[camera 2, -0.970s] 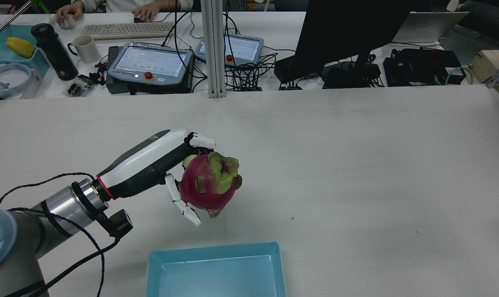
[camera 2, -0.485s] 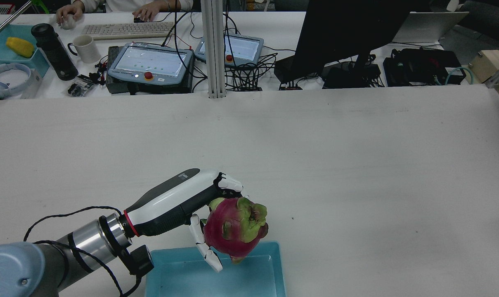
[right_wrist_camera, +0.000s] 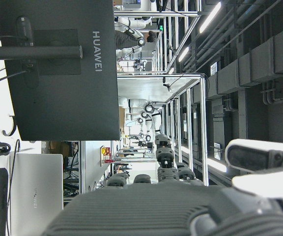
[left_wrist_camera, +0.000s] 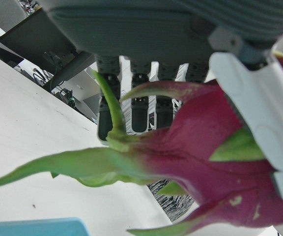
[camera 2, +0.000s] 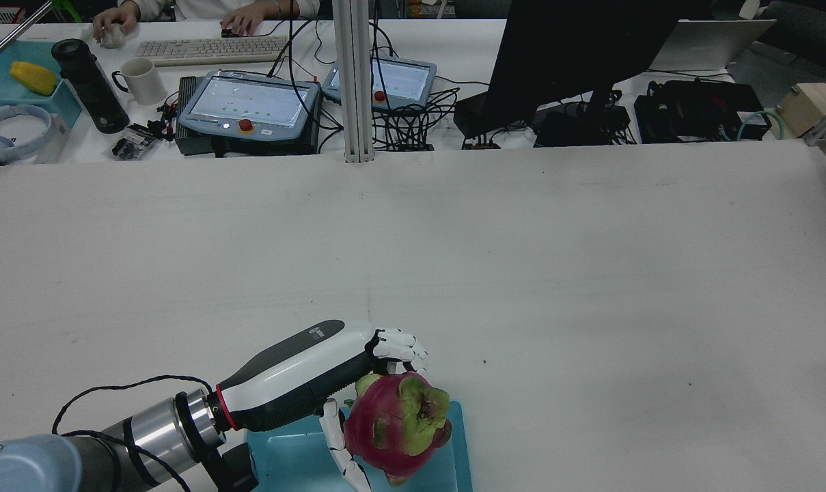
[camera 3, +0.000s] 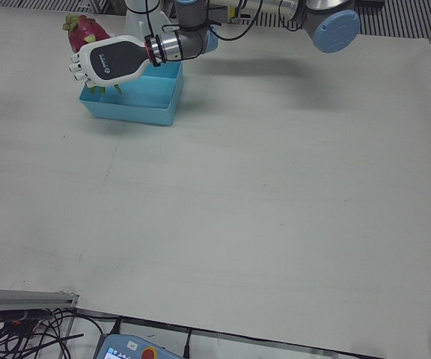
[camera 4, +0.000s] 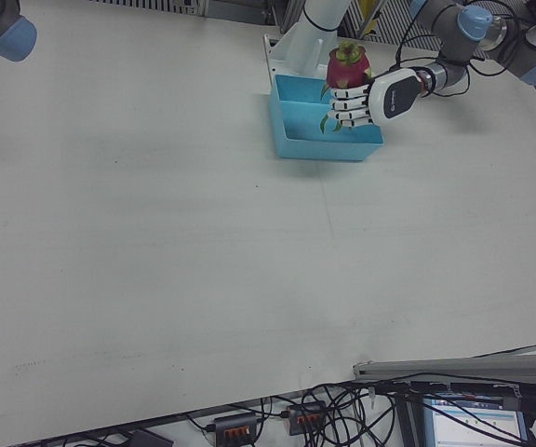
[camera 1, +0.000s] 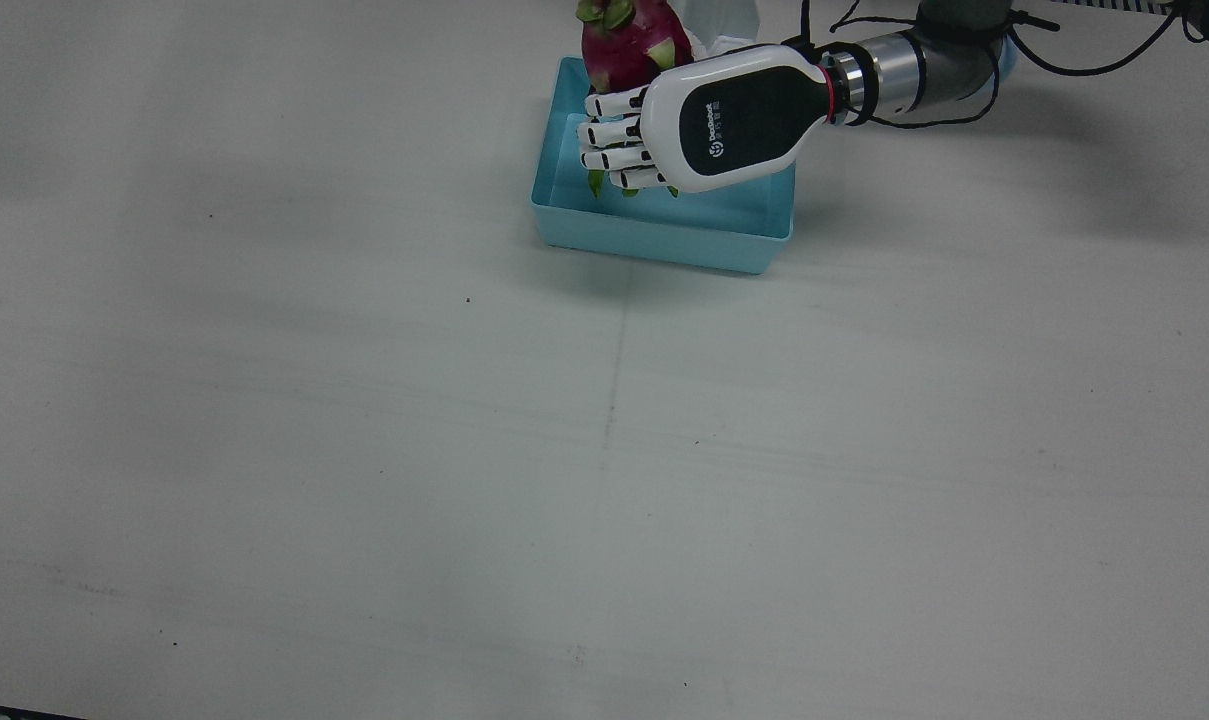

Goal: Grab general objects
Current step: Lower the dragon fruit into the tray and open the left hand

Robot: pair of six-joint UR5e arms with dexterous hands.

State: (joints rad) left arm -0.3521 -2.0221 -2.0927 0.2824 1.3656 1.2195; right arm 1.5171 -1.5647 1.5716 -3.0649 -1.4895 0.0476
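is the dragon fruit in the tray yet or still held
Held: the left hand grips the dragon fruit above the blue tray.

A white table (camera 1: 364,450) carries only a light-blue tray (camera 1: 664,238) near its robot-side edge.

The left hand (camera 2: 317,383) is wrapped around a dragon fruit (camera 2: 397,426), which sits on its inner side. Directly below hand and fruit lies a tray (camera 1: 664,235) on the table (camera 1: 604,450).

Robotics lab, teach pendants (camera 2: 249,102), monitor (camera 2: 576,48), cables (camera 2: 413,123)
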